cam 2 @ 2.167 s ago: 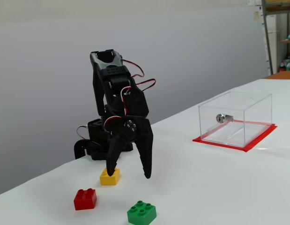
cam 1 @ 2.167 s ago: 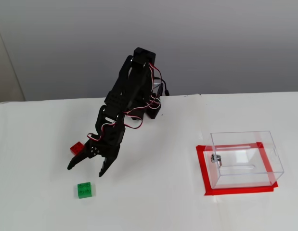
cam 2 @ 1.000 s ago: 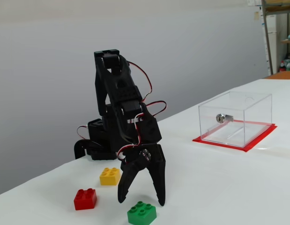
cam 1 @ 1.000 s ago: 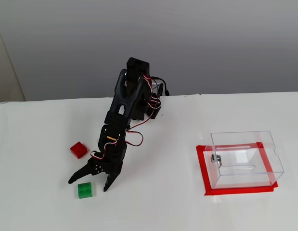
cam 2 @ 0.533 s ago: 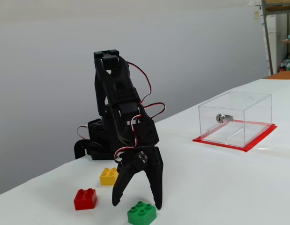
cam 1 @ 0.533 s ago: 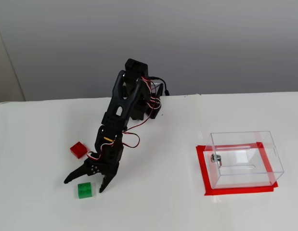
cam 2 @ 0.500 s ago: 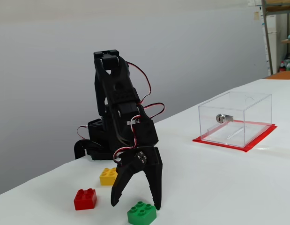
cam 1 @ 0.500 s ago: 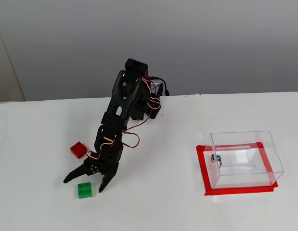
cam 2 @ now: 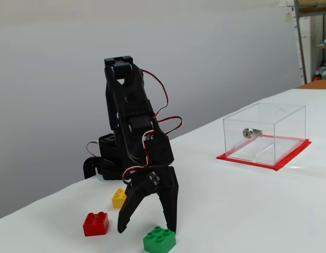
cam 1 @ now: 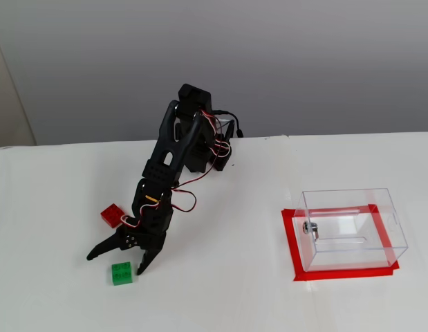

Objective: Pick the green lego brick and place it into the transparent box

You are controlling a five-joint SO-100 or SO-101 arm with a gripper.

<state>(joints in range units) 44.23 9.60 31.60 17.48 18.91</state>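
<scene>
The green lego brick [cam 1: 121, 272] [cam 2: 159, 240] lies on the white table near its front left. My black gripper [cam 1: 115, 263] [cam 2: 146, 230] hangs open just above and behind the brick, one finger to each side of it, nothing held. The transparent box [cam 1: 352, 229] [cam 2: 264, 133] stands empty on a red-taped patch at the right, a small metal fitting on its side, well apart from the gripper.
A red brick [cam 1: 111, 215] [cam 2: 95, 224] lies left of the arm. A yellow brick [cam 2: 119, 198] sits behind the gripper, partly hidden by it. The arm's base [cam 1: 214, 153] stands at the table's back edge.
The open gripper has come down and forward toward the green brick, then shifted a little leftward. The bricks and the box have not moved.
</scene>
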